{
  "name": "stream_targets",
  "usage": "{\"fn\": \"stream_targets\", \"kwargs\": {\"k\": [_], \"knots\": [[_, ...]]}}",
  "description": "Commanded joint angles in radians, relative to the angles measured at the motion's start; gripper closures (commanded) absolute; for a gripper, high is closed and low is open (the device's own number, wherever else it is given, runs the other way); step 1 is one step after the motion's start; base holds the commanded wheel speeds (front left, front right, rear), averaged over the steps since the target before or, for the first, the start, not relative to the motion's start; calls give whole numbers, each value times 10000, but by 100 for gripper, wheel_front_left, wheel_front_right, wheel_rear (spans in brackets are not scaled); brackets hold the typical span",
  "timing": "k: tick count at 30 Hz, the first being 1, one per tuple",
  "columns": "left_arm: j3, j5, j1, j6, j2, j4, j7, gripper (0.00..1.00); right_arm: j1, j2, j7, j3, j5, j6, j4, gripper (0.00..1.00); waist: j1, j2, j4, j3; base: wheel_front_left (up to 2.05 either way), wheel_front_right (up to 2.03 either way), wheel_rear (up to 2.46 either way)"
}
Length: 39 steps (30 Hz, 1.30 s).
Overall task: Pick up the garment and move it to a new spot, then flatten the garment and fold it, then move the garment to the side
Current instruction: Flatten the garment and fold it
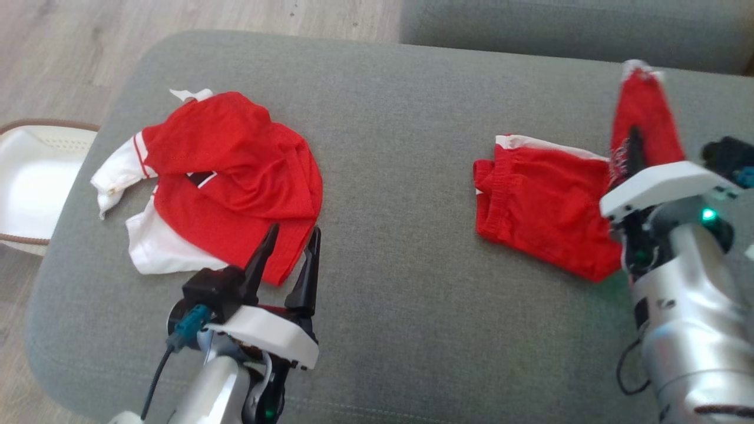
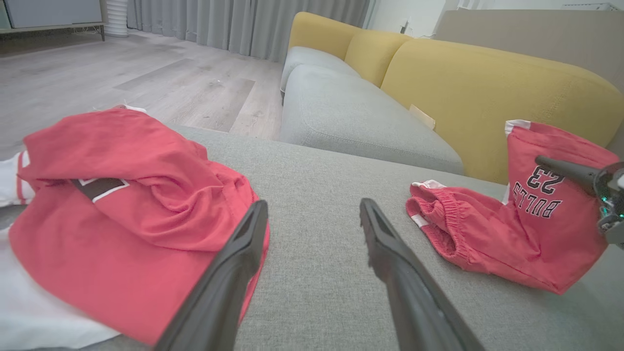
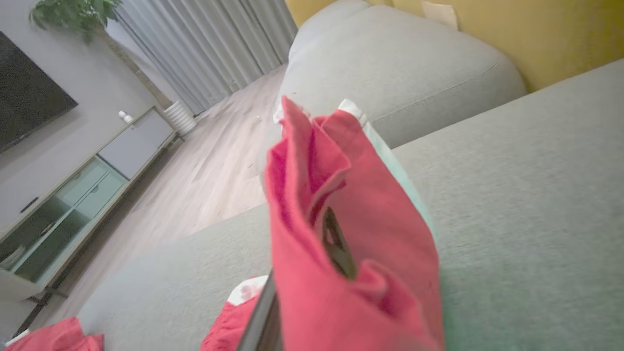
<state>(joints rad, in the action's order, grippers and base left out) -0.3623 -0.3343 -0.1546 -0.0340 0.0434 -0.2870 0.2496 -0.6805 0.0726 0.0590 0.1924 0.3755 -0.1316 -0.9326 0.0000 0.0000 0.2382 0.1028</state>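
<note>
On the right half of the grey upholstered ottoman (image 1: 400,118), the red fabric shorts with white trim and a black printed number (image 1: 542,206) are lying with their elastic waistband pointing toward the ottoman's middle. One leg is standing up off the cushion, pinched in the right pincer (image 1: 634,147), whose two dark fingers are pressing together on that fold of cloth. The shorts' long axis is running left to right across the seat, from waistband to raised leg, so the bulk of the cloth is trailing to the left of the right pincer, toward the other arm. The right arm is by far the nearer one. Judging from that, a carry to a new spot is depending on it rising enough for the waistband end to clear the cushion. The left pincer (image 1: 294,231) is hovering with its fingers spread apart and holding nothing, well apart from the shorts and just at the near edge of a crumpled red and white jersey (image 1: 235,176). Counting: two garments, two pincers, and one white basket (image 1: 35,182) sitting on the pale wooden floor (image 1: 59,47) by the ottoman's left end.
</note>
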Motion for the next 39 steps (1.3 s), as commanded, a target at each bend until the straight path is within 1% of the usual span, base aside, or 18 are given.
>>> {"fn": "stream_targets", "kwargs": {"k": [1,5,11,17,18,19,21,24,32,36,37,39], "knots": [[324,31,-239,49,68,283,122,0,-18,-161,-67,-461,147,9,455,100,0,0,50,-60,0,0,0],[335,44,-188,34,68,257,122,0,484,-214,-225,-1548,728,9,916,100,0,0,132,-132,0,0,0],[308,48,-136,42,68,231,122,0,1093,-220,-150,-3128,1717,9,1148,100,0,0,241,-175,0,0,0],[379,65,-100,69,68,206,122,0,1171,-222,167,-3970,2248,9,782,100,0,0,208,-157,0,0,0],[391,66,-88,73,68,200,122,0,1133,-222,251,-4103,2276,9,676,31,0,0,185,-152,0,0,0],[402,72,-78,74,68,192,122,0,1092,-222,314,-4255,2322,9,568,0,0,0,158,-150,0,0,0],[410,88,-66,65,68,162,122,0,1010,-222,425,-4675,2415,9,419,0,0,0,106,-169,0,0,0],[416,96,-68,76,68,133,122,0,955,-222,464,-5418,2881,9,419,0,0,0,7,-244,0,0,0],[525,152,32,73,68,106,122,0,1071,-223,98,-7468,4525,9,1131,0,0,0,-363,-592,0,0,0],[596,106,116,95,68,164,122,0,969,-223,282,-7888,4857,9,1383,0,0,0,-633,-756,0,0,0],[596,106,116,95,68,164,122,0,969,-223,282,-7888,4857,9,1383,0,0,0,-633,-756,0,0,0],[637,96,155,114,68,249,122,0,838,-223,583,-7812,4724,9,1368,0,0,0,-847,-859,0,0,0]]}}
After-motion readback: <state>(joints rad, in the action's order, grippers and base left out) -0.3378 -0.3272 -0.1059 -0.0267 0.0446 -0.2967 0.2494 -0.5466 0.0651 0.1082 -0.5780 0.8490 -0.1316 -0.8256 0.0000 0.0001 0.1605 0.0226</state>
